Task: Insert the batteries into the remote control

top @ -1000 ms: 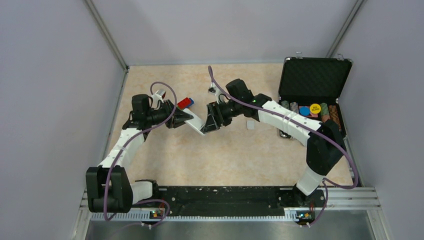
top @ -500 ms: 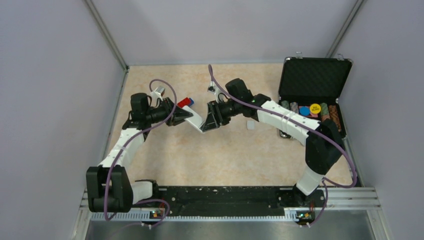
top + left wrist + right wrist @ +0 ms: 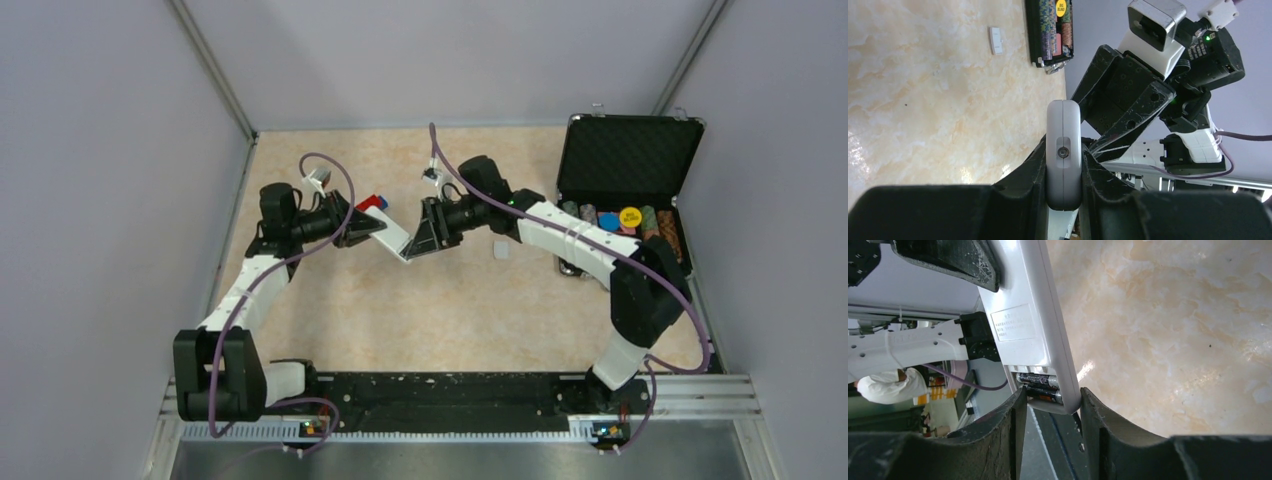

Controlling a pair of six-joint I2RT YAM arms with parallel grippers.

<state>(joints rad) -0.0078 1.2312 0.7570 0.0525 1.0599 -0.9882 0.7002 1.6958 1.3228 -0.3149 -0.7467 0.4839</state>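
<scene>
While the left gripper [image 3: 1064, 152] pinches one end of the remote control [image 3: 1063, 122] and holds it above the table [image 3: 923, 100], the right gripper [image 3: 1052, 395] brackets the other end. Its fingers [image 3: 998, 440] sit close against both sides; whether they squeeze cannot be told. Both batteries [image 3: 1040, 386] lie side by side in the uncovered compartment there. A small white piece [image 3: 501, 251] lies on the table near a case of chips [image 3: 625, 225].

Chip case [image 3: 628, 160] (open), toy brick [image 3: 372, 203]
</scene>
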